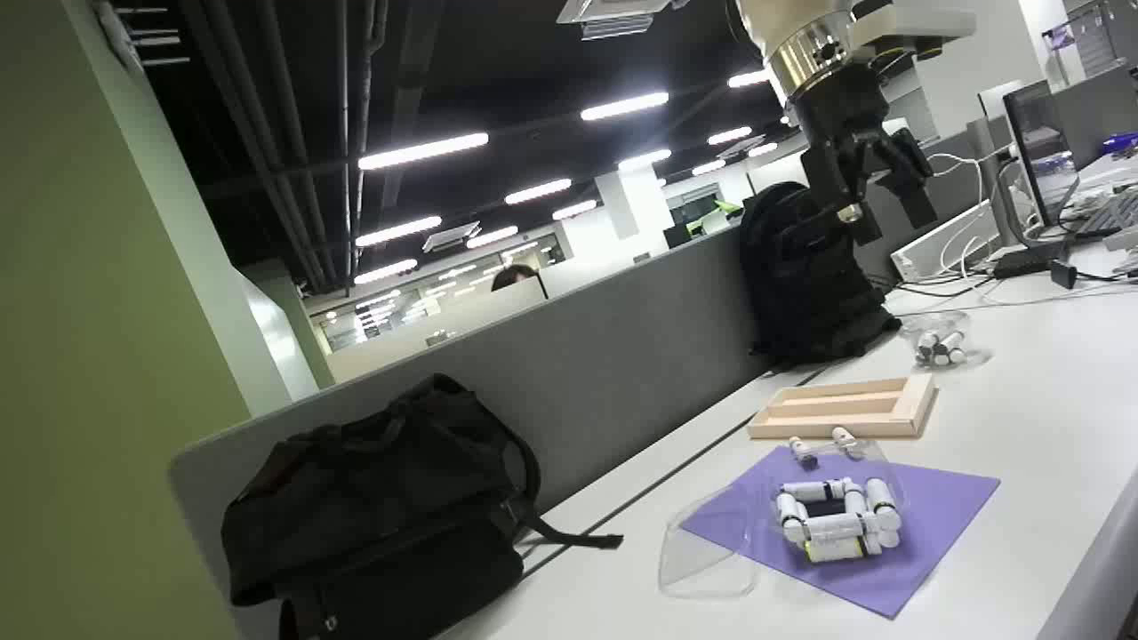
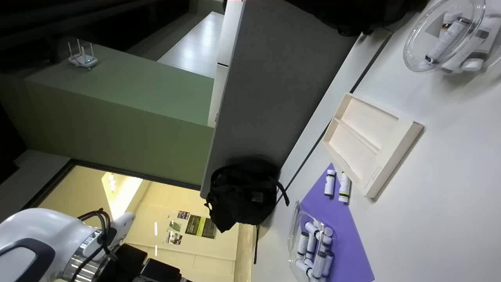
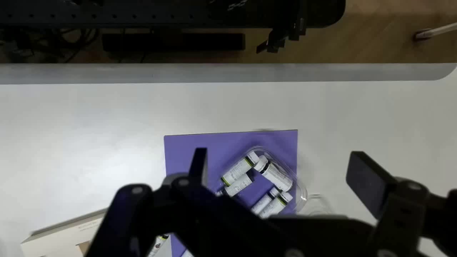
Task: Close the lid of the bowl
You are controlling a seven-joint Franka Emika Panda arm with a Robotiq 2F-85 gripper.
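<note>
The bowl (image 3: 304, 194) is a clear plastic tub holding several white vials (image 3: 276, 177). It stands on a purple sheet, and in an exterior view its clear wall (image 1: 901, 489) is faint. Its clear lid (image 1: 707, 556) is open, at the side of the bowl, partly over the sheet and partly over the white table. The lid also shows in an exterior view (image 2: 292, 229); in the wrist view only a faint part (image 3: 317, 203) shows beside the bowl. My gripper (image 3: 280, 171) is open and empty. It is high above the table in an exterior view (image 1: 893, 227).
Two loose vials (image 2: 329, 182) lie on the purple sheet (image 1: 942, 498) near a wooden tray (image 1: 916, 404). Another clear bowl with vials (image 1: 941, 348) stands farther along the table. Black backpacks (image 1: 382, 507) rest against a grey partition (image 1: 640, 347). A monitor (image 1: 1040, 151) and cables are at the far end.
</note>
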